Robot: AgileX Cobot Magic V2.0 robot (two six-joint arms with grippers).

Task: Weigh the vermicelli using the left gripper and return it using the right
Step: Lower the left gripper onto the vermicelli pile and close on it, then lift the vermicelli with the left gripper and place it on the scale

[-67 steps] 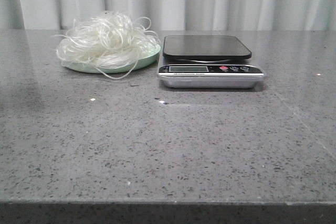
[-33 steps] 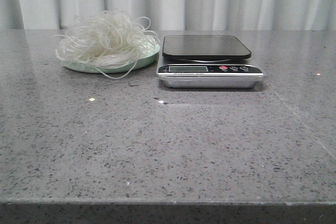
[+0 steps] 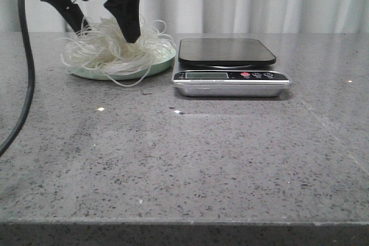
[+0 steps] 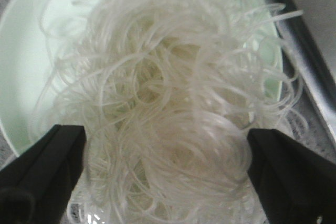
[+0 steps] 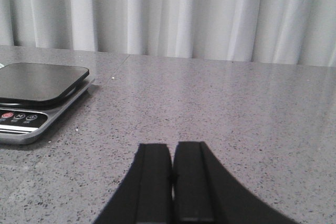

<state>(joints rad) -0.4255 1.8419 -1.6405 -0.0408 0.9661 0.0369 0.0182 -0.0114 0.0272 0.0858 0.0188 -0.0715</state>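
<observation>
The vermicelli (image 3: 118, 50) is a fluffy white tangle on a pale green plate (image 3: 158, 66) at the far left of the table. My left gripper (image 3: 104, 30) has come down from above, its black fingers open wide and set on either side of the tangle's top. In the left wrist view the noodles (image 4: 168, 108) fill the gap between the two fingers (image 4: 47, 166), over the plate (image 4: 21, 51). My right gripper (image 5: 172, 153) is shut and empty, low over bare table to the right of the scale (image 5: 37, 90). It is out of the front view.
A kitchen scale (image 3: 230, 67) with a black platform and steel front stands just right of the plate. A thick black cable (image 3: 26, 61) hangs down at the far left. A white curtain closes the back. The grey speckled table (image 3: 190, 165) stretches to the near edge.
My left gripper has entered from above and dropped onto the vermicelli, open around it. Its cable now hangs at the left. The noodles, plate and scale have not moved.
</observation>
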